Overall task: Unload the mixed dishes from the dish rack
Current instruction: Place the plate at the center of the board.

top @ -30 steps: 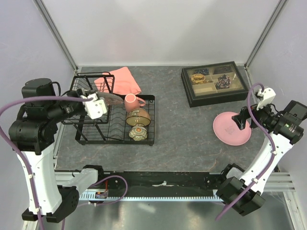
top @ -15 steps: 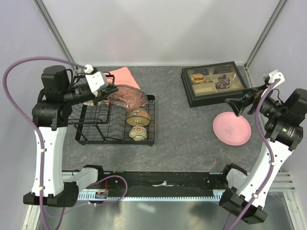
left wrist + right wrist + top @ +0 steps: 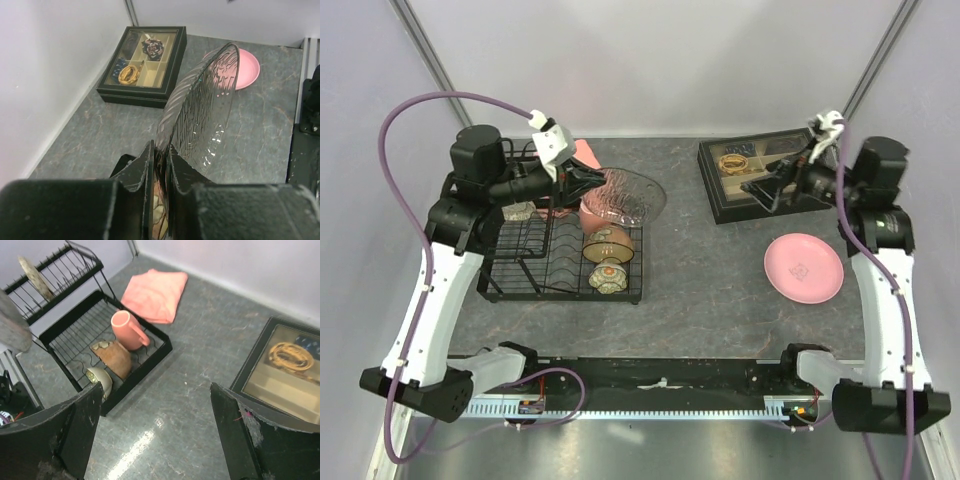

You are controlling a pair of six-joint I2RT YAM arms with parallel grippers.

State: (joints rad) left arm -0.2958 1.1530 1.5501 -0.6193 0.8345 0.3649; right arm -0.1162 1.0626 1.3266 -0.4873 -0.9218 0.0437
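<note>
1. My left gripper [image 3: 159, 156] is clenched on the rim of the glass dish [image 3: 205, 110]. The thin edge sits between both fingers, as the rim is the only part narrow enough to pinch.
2. The dish is in the air at upper left-centre of the top view, over the back right of the rack [image 3: 565, 297] and above the mug [image 3: 127, 330]. It touches nothing but my fingers. I judge it's high enough to clear the wires.
3. Look of the dish: clear glass, roundish, fine ribbed lines across the face, tilted, reaching out from my wrist toward frame right. It's probably slick and breakable, and with that much overhang from a rim grip it could swing or slip.
4. My right gripper [image 3: 156, 390] is released, jaws wide apart with nothing between them. It hangs at upper right of the top view over the trinket tray [image 3: 132, 99], well apart from the rack. My guess is it's kept out of my left arm's path and ready for the next pick.
5. Left to unload: the mug, brown bowl [image 3: 114, 356] and pale bowl [image 3: 100, 380], in a row on the rack's right side. Both bowls are tipped on edge in the slots, as for draining.
6. The pink plate [image 3: 804, 268] lies flat on the table [image 3: 700, 280] at right-centre of the top view, out of the rack. The bare table near it looks like the drop spot for the dish.
7. The cloth [image 3: 155, 295] lies behind the rack and is not a dish.
</note>
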